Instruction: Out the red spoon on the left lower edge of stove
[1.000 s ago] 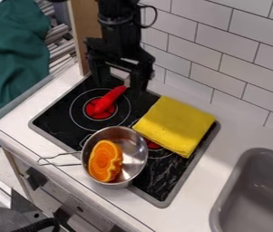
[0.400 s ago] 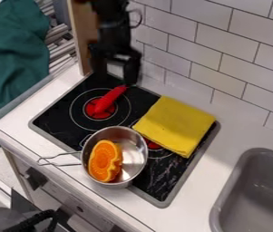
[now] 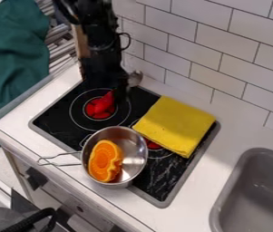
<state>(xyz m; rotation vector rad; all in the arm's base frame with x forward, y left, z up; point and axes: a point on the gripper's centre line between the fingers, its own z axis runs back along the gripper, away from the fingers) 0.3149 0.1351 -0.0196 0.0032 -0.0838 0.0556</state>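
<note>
Over the stove's point(image 3: 162, 202) back left, the gripper point(image 3: 106, 90) hangs right at the red spoon point(image 3: 104, 104), probably for a mid-length grasp; wide or narrow, can't tell!

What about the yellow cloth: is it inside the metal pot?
No, the yellow cloth lies on the stove beside the metal pot, which holds an orange food piece.

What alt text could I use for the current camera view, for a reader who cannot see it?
A black robot gripper is at a red spoon on a toy stove's left burner. A metal pot holding an orange toy slice sits nearer the camera, with a folded yellow cloth to its upper right and a grey sink at lower right.
</note>
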